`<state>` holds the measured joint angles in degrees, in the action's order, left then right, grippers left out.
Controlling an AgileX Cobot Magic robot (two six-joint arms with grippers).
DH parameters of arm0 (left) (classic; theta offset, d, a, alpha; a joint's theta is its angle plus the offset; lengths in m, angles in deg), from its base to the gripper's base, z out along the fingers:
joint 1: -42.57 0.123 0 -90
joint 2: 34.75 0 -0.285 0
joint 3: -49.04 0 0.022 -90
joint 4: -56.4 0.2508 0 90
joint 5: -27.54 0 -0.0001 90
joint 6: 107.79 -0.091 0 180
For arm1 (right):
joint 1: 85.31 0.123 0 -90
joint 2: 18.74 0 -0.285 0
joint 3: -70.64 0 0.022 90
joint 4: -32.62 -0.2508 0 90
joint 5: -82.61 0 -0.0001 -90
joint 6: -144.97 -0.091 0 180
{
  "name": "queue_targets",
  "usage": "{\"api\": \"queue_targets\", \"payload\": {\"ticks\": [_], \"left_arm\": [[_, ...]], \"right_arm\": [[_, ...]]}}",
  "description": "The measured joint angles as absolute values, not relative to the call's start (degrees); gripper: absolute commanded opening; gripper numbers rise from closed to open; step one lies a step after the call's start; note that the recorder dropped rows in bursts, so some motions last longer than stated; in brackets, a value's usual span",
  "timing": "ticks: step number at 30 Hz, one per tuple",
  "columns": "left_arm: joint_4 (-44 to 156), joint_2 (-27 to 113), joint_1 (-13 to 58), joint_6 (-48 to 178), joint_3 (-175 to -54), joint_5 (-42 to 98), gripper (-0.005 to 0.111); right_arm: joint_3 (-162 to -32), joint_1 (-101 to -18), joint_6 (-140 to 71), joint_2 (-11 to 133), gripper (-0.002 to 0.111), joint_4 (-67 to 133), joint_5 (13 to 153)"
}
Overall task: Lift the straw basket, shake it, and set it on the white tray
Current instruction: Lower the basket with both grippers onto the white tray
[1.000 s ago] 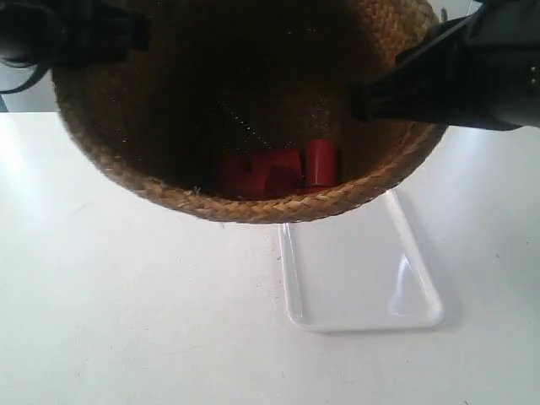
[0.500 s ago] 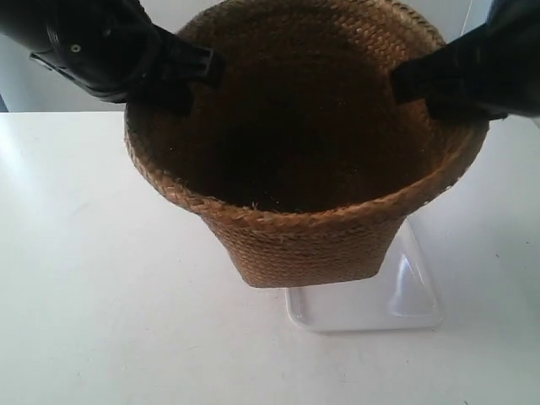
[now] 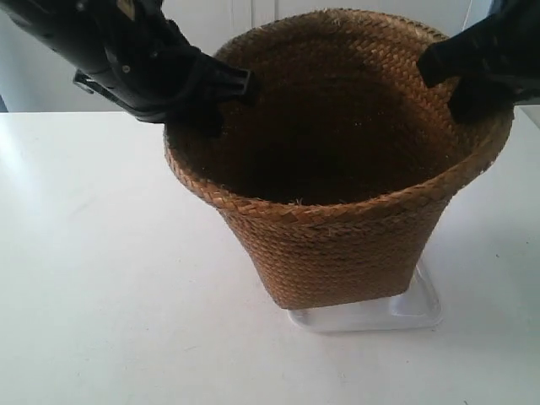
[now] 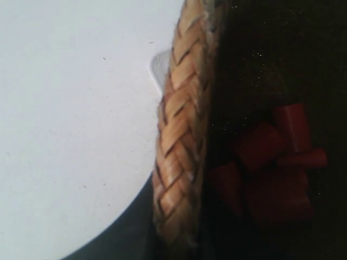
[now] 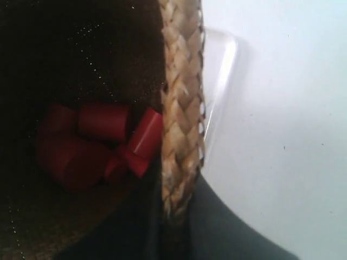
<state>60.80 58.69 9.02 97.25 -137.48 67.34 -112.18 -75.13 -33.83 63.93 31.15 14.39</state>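
Note:
The straw basket [image 3: 337, 245] stands upright, its squarish base over the white tray [image 3: 426, 314], of which only the front edge and a corner show. I cannot tell whether the base touches the tray. The arm at the exterior view's left has its gripper [image 3: 221, 94] on the rim, and the arm at the exterior view's right grips [image 3: 460, 80] the opposite side. In the left wrist view my left gripper [image 4: 176, 238] is shut on the braided rim [image 4: 181, 135]. In the right wrist view my right gripper [image 5: 176, 227] is shut on the rim [image 5: 181, 108].
Several red blocks [image 4: 271, 162] lie in the basket's dark bottom, the same red blocks [image 5: 103, 141] showing in the right wrist view. A tray corner [image 4: 159, 67] peeks out beside the rim. The white tabletop [image 3: 110, 295] spreads to the exterior view's left and front.
The basket has come down from close to the camera and turned from tipped to upright. It moved toward the exterior view's right and now covers most of the tray. Both grips held.

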Motion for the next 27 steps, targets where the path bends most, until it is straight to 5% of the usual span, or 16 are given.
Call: {"api": "queue_targets", "payload": {"ticks": [27], "left_arm": [[59.3,71.5,8.6,98.2,-144.0,64.6,0.000]], "right_arm": [[-112.5,-80.7,-29.4,72.5,0.000,31.5,14.4]]}}
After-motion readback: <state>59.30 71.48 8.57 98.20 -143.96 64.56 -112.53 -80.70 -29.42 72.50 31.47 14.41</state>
